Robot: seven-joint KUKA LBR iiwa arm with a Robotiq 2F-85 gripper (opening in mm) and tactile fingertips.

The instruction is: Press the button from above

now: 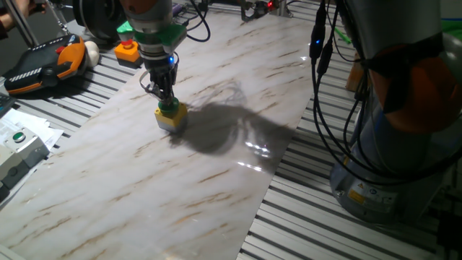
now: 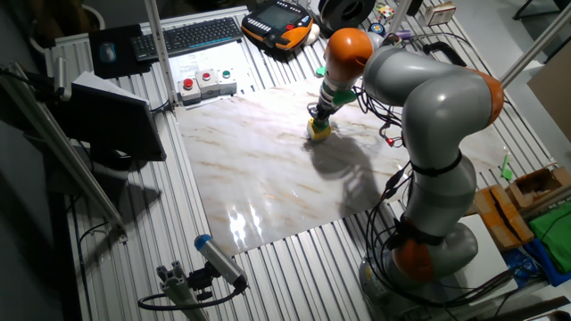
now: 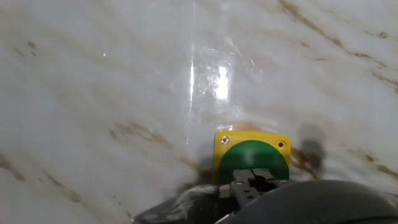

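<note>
The button (image 1: 171,116) has a green dome cap on a yellow square base and stands on the marble board (image 1: 216,180), towards its far left. It also shows in the other fixed view (image 2: 318,131) and in the hand view (image 3: 252,158). My gripper (image 1: 167,99) points straight down on it, with the fingertips together on top of the green cap. In the hand view the gripper (image 3: 252,185) sits at the near edge of the cap and hides that part of it.
A red-capped button on an orange base (image 1: 128,49) stands behind the board at the left. A teach pendant (image 1: 43,65) and a white-grey box with a tiny green button (image 1: 18,137) lie at the left. The arm's base (image 1: 390,144) and hanging cables (image 1: 321,87) are at the right.
</note>
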